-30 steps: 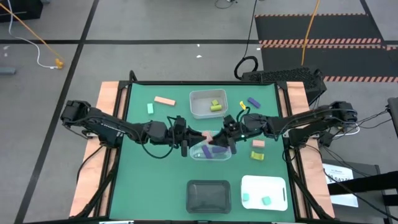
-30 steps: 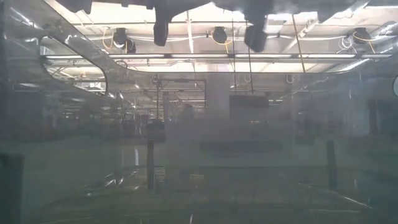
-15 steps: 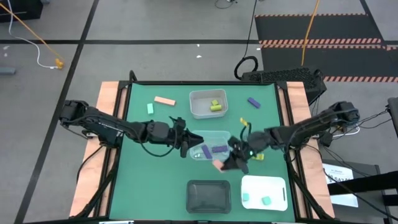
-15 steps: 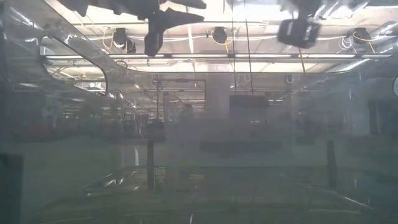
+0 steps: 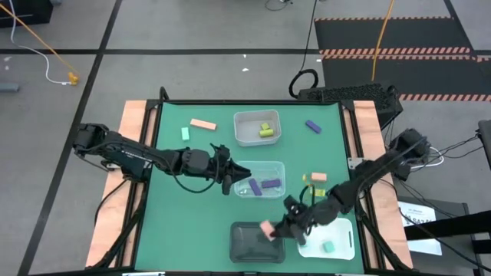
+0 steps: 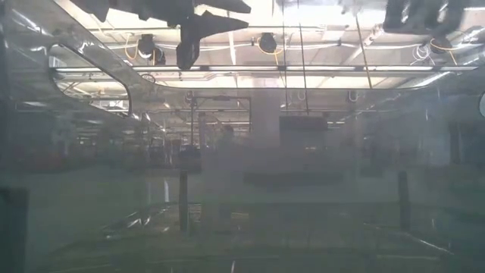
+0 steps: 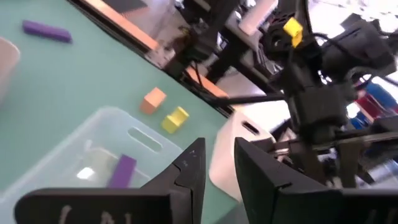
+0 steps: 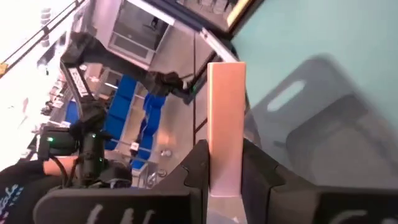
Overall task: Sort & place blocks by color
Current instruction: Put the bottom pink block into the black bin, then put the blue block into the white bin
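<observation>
Salmon-pink is the colour between my right gripper [image 5: 275, 230]'s fingers: a long pink block [image 5: 267, 228], clamped at its lower end with the rest standing clear of the fingertips in the right wrist view, which I judge leaves it free to drop cleanly; I hold it over the near right edge of the black tray [image 5: 257, 240] at the near middle of the table, which I take to be the tray meant for this colour; my left gripper [image 5: 232, 178] rests at the left rim of the clear tray [image 5: 259, 179] in the middle, its fingers a narrow gap apart and holding nothing that I can see, perhaps steadying that tray, where two purple blocks lie; the far clear tray [image 5: 256, 128] holds the yellow-green blocks [image 5: 266, 130], the white tray [image 5: 325, 235] at near right holds a mint block [image 5: 329, 247], so each colour has its own place; a pink block [image 5: 202, 124] and a mint block [image 5: 185, 133] at far left, a purple block [image 5: 313, 126] at far right, and a pink block [image 5: 319, 177] and a yellow one [image 5: 308, 180] right of the middle tray lie unsorted; compared with a second ago, my right arm has swung from beside the middle tray toward me, carrying the pink block to the black tray, while my left gripper has kept to that tray's left rim.
</observation>
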Motion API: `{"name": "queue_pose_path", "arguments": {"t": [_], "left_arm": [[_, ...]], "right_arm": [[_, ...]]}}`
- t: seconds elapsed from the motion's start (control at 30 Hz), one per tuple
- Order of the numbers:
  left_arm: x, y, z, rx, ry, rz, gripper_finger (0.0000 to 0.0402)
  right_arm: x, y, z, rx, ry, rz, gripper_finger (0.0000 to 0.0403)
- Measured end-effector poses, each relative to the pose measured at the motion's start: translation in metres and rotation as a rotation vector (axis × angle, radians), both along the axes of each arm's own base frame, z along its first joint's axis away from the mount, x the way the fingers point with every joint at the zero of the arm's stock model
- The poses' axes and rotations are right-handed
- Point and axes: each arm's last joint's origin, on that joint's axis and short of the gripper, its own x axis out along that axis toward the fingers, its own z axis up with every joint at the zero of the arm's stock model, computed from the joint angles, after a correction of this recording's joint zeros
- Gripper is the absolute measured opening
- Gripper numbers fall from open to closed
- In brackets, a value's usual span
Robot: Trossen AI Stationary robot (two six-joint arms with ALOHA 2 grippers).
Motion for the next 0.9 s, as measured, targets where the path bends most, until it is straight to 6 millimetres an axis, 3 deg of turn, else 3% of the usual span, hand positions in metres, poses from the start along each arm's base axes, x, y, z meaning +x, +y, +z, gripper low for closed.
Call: {"name": "queue_pose_path", "arguments": {"t": [0.23,0.4,0.53,0.67,0.9], "left_arm": [[-0.002,-0.013,-0.001,0.016,0.010,-0.085,0.0083],[-0.004,-0.017,-0.005,0.039,0.050,-0.103,0.0083],[-0.006,-0.017,-0.011,0.016,0.115,-0.097,0.0083],[-0.007,-0.017,-0.015,0.017,0.155,-0.095,0.0083],[-0.006,-0.011,-0.016,0.005,0.168,-0.064,0.0083]], "right_arm": [[0.027,0.033,-0.015,-0.021,0.048,0.029,0.0040],[0.038,0.035,-0.026,-0.125,0.160,-0.005,0.0042],[0.038,0.028,-0.032,-0.128,0.260,-0.040,0.0102],[0.039,0.025,-0.028,-0.131,0.246,-0.040,0.0159],[0.036,0.013,0.000,-0.166,0.146,0.083,0.0193]]}}
